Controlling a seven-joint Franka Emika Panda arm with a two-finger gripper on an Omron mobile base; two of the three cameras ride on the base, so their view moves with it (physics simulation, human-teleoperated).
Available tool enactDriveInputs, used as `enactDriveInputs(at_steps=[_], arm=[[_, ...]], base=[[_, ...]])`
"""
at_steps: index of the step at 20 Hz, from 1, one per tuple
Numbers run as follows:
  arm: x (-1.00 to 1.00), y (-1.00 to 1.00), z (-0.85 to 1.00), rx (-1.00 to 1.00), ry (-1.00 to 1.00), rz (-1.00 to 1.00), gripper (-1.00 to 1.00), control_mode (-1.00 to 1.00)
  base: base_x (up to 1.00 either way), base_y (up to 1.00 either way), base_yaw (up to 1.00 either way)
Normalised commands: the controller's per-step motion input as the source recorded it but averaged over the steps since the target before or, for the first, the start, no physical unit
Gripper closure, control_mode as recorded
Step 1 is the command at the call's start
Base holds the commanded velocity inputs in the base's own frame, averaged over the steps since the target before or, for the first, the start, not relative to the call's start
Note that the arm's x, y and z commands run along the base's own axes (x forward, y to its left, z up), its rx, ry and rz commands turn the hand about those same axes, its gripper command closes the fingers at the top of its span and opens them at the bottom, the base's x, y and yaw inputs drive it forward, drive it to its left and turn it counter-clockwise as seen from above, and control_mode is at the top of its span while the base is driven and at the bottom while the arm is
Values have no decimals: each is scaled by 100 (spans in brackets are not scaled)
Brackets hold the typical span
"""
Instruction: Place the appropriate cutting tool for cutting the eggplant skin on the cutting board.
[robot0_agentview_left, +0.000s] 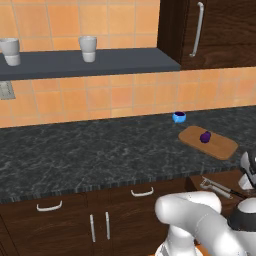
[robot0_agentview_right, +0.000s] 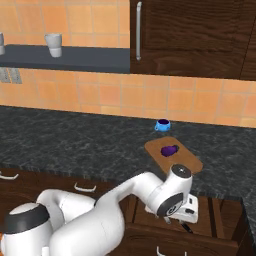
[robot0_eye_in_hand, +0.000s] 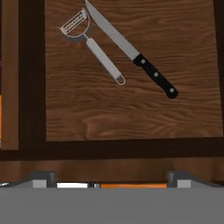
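Hand view looks straight down into an open drawer (robot0_eye_in_hand: 131, 109) with a wooden floor, where two tools lie side by side: on the left a metal peeler (robot0_eye_in_hand: 89, 41) with its blade head toward the top of the picture and a slim handle ending in a loop, and just to its right one kitchen knife (robot0_eye_in_hand: 131, 50) with a black riveted handle, the two close but apparently not touching. The gripper (robot0_eye_in_hand: 111, 177) hangs above them, holding nothing; its fingers (robot0_eye_in_hand: 41, 177) show as two grey tips set far apart at the bottom, so they stand spread. In the left base view, two pale cups (robot0_agentview_left: 88, 48) stand on the dark shelf (robot0_agentview_left: 125, 61), one blue bowl (robot0_agentview_left: 179, 117) sits on the dark stone desk (robot0_agentview_left: 90, 150), and beside it lies the single cutting board (robot0_agentview_left: 220, 146) with the one eggplant (robot0_agentview_left: 205, 137) resting on it; the peeler and knife lie in the drawer below the desk's edge. The step in hand seems to be choosing and reaching for the tool. For skinning an eggplant the peeler is the apt choice, so the next move likely calls for lowering over its handle, lining the fingers across the thin shaft, and keeping clear of the knife blade close alongside, before lifting it up to the board.
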Motion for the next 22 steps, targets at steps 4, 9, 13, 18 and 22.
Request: enactDriveInputs(at_steps=[4,9,13,18,22], arm=[[36,-16,-23,0,2,3,-100,-100],[31,-2,-45,0,12,4,-100,-100],[3,0,-62,0,7,0,-100,-100],[-27,1,-48,0,3,0,-100,-100],[-61,2,-19,0,2,1,-100,-100]], base=[[0,0,0],[0,0,0],[0,0,0],[0,0,0],[0,0,0]])
